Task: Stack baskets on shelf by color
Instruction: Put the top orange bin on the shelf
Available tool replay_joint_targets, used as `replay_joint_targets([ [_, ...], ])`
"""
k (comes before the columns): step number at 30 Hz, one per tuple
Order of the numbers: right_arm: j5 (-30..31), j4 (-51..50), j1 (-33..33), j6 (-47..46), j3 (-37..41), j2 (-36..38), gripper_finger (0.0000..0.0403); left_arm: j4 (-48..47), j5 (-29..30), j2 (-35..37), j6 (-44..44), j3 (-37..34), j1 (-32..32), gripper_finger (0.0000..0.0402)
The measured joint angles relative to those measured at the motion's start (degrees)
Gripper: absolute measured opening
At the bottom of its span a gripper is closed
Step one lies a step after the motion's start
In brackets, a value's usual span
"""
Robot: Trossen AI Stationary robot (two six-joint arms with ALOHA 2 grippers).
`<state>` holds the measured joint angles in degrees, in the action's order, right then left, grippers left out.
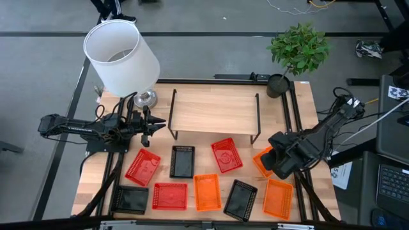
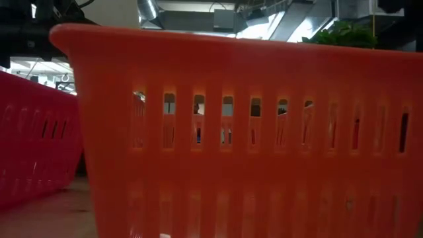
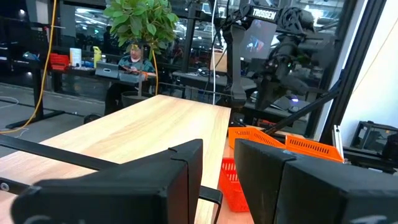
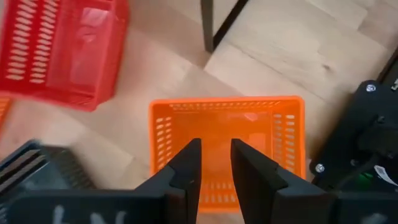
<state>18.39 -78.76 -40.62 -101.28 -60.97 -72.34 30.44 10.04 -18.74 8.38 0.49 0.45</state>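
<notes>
The light-wood shelf (image 1: 214, 115) stands on black wire legs at the table's far middle, with nothing on it. Nine baskets lie on the tabletop nearer than it: red (image 1: 142, 167), black (image 1: 182, 161), red (image 1: 226, 155), black (image 1: 131, 199), red (image 1: 170, 196), orange (image 1: 207, 191), black (image 1: 240, 199), orange (image 1: 277, 198). A third orange basket (image 4: 227, 140) lies under my right gripper (image 4: 216, 158), whose fingers point down over its inside with a narrow gap between them. My left gripper (image 1: 153, 121) waits level at the shelf's left end, its fingers narrowly apart (image 3: 217, 174).
A white lamp (image 1: 121, 56) stands at the far left corner and a potted plant (image 1: 297, 51) at the far right. In the low view an orange basket wall (image 2: 251, 132) fills the picture, with a red one (image 2: 33, 139) beside it. A person (image 3: 134, 59) sits beyond the table.
</notes>
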Motion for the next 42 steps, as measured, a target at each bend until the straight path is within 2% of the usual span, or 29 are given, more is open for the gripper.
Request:
replay_joint_targets([
  [4, 0.0, 1.8, 1.4, 0.3, 1.5, 0.0, 0.0086, 0.0, 0.0, 0.0, 0.0, 0.0, 0.0, 0.0085],
  [20, 0.1, 6.7, 5.6, 11.4, 2.2, 0.0, 0.0086, -0.4, 0.0, 0.0, 0.0, 0.0, 0.0, 0.0085],
  [27, 0.2, 6.4, 7.9, 11.5, 2.2, 0.0, 0.0086, -0.6, 0.0, 0.0, 0.0, 0.0, 0.0, 0.0085],
  [42, -1.0, 7.9, 7.8, 11.8, 2.2, -0.5, 0.0086, -1.3, 0.0, 0.0, 0.0, 0.0, 0.0, 0.0085],
])
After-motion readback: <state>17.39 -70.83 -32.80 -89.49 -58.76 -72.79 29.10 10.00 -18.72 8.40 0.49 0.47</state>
